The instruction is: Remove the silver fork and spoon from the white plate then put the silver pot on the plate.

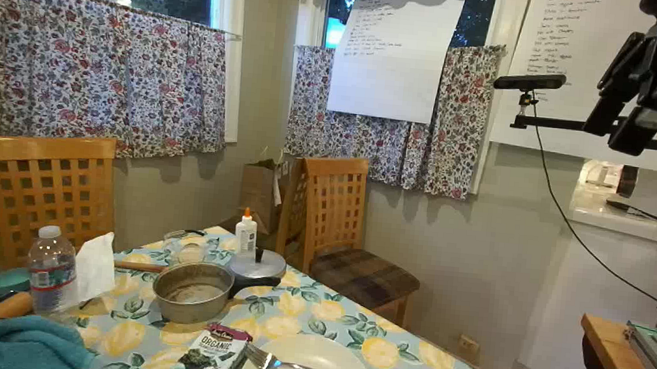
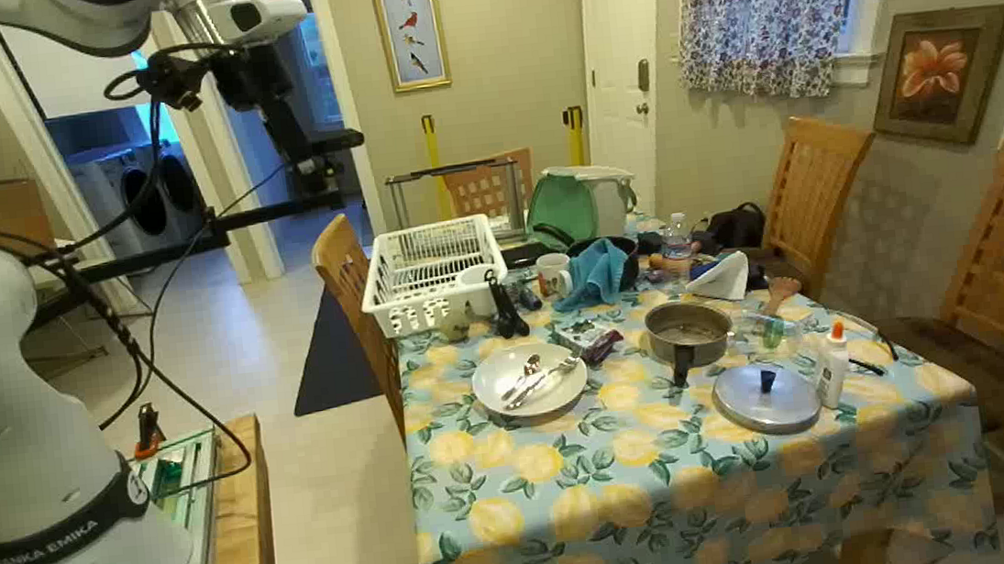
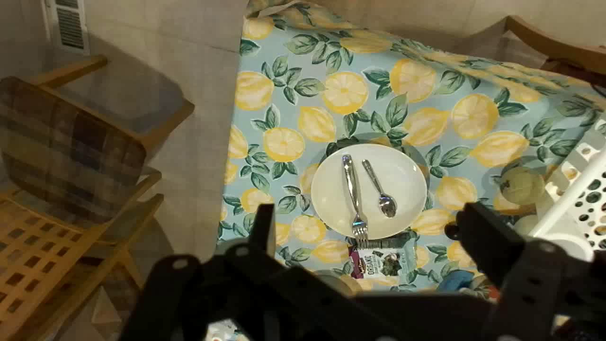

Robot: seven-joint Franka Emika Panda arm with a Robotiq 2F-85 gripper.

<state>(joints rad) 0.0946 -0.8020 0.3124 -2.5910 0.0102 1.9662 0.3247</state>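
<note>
I'm hovering the end effector (image 3: 365, 215), jaws wide and empty, with the silver fork (image 3: 353, 195) and spoon (image 3: 387, 205) lying below it on the white dinner plate (image 3: 406, 183).

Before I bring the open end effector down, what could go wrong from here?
In the wrist view the fork pokes past the rim of the white plate toward the snack pack, so dragging it might shift the pack.
The spoon lies low and flat, so reaching for it could push the plate.
The handle of the silver pot sticks out beside the lid; grasping there might knock the lid into the upright glue bottle.
</note>
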